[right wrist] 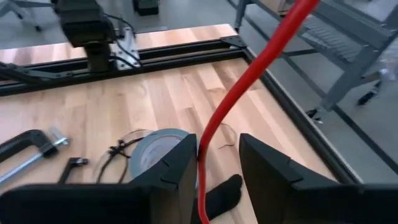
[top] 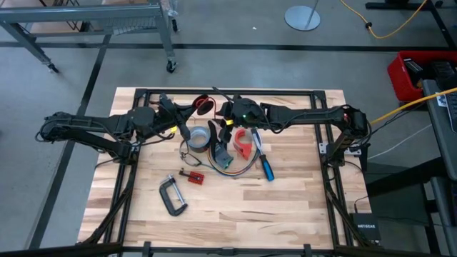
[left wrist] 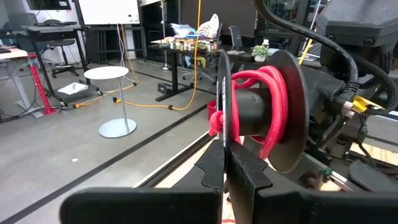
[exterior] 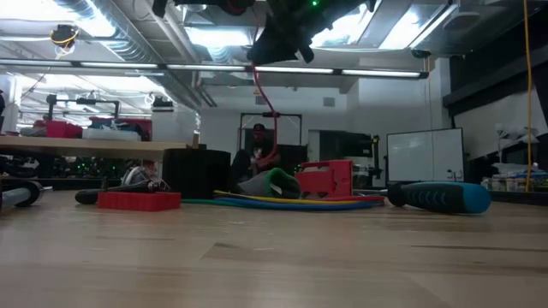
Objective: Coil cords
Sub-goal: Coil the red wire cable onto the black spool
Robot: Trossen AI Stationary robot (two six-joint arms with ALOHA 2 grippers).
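A black spool (left wrist: pixel 273 112) with red cord (left wrist: pixel 264 84) wound on its hub hangs above the table's far middle, and my left gripper (left wrist: pixel 225 163) is shut on it. From the spool the red cord (right wrist: pixel 249 74) runs down toward the table, passing between the fingers of my right gripper (right wrist: pixel 219 155), which stand open on either side of it. A many-coloured cord (top: pixel 228 163) lies in loose loops on the table below, also seen as a flat bundle (exterior: pixel 291 203) in the low view. My left gripper pinches the rim of one spool flange (left wrist: pixel 222 121) between its two fingers, coming level from the table's left. The flange stands upright and edge-on between them, and the spool is clear of the table. My right gripper has the red cord (right wrist: pixel 200 163) close along one finger's inner face; whether they touch, I cannot tell.
A grey tape roll (top: pixel 200 137) lies under the grippers. A red plastic piece (top: pixel 245 143) and a blue-handled screwdriver (top: pixel 265 168) lie to the right of it. A C-clamp (top: pixel 171 196) and a small red part (top: pixel 193 176) lie toward the near edge. A black frame (top: pixel 228 91) borders the table.
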